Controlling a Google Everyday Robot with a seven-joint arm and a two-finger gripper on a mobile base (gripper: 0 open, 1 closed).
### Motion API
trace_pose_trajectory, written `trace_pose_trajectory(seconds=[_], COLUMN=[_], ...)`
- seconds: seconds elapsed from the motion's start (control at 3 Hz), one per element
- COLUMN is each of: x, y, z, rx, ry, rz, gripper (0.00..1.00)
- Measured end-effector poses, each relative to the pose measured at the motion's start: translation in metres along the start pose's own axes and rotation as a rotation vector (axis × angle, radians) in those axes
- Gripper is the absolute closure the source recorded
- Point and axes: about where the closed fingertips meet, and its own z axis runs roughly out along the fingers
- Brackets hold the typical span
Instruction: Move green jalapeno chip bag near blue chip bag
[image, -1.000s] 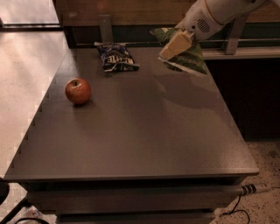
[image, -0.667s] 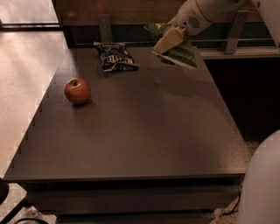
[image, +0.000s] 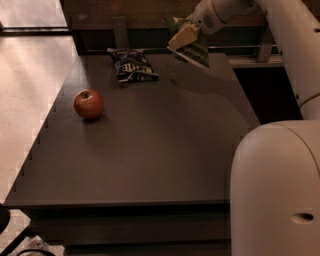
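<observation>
Dark and matte, the counter (image: 150, 150) carries a red apple (image: 89, 104) towards its left edge and the blue chip bag (image: 132, 65) lying flat near the far edge. To the right of that bag, the pincer (image: 182, 37) is clenched on the green jalapeno chip bag (image: 198, 51), which hangs tilted above the counter's far right part, near the blue bag but apart from it. White arm (image: 285, 35) casing fills the right side.
</observation>
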Motion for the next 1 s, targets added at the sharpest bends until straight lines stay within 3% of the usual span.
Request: trace_pose_trajectory(seconds=[0.67, 1.0], x=[-0.005, -0.001], y=[-0.027, -0.027], z=[0.031, 0.035], rx=[0.149, 0.151], ry=[0.135, 0.149], rz=[0.03, 0.031], gripper=[1.0, 0.84])
